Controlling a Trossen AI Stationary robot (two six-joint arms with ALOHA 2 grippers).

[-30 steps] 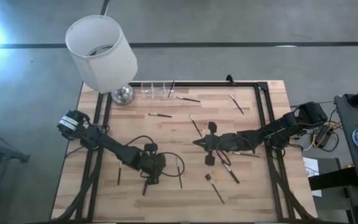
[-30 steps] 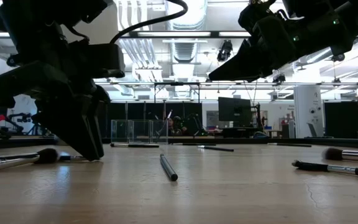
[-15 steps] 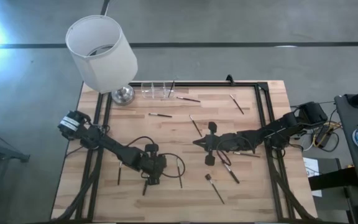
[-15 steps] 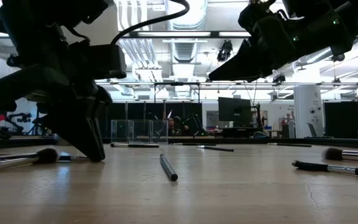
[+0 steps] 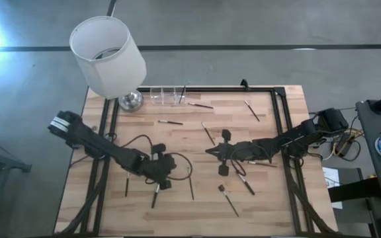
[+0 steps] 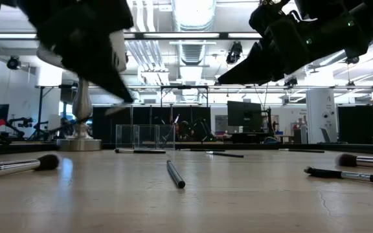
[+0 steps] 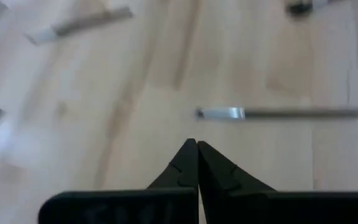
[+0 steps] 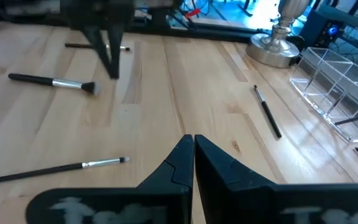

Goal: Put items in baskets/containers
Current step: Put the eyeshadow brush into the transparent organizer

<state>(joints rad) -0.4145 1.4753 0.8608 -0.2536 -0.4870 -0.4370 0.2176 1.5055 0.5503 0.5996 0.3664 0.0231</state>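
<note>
Thin makeup brushes lie scattered flat on the wooden table (image 5: 270,198). One brush (image 5: 155,196) lies just near-side of my left gripper (image 5: 159,182), which is shut on another thin brush and hangs well above the table (image 6: 118,90). The left wrist view shows the shut fingertips (image 7: 196,144) over bare wood, with a brush (image 7: 278,113) beyond them. My right gripper (image 5: 209,151) hovers at mid-table, shut (image 8: 190,140) and holding nothing. The clear holder (image 5: 166,96) stands at the far edge with one brush (image 5: 183,92) upright in it.
A white lamp (image 5: 108,56) stands on its silver base (image 5: 130,100) at the far left, beside the holder. Loose brushes lie around both arms (image 5: 191,184) (image 5: 126,186) (image 5: 229,200) (image 5: 208,133) (image 5: 170,122). A black frame (image 5: 280,119) edges the table.
My left gripper has risen from the table top to well above it, drawing back a little toward the far left and tipping less steeply. The brush at its fingertips has left the table with it.
</note>
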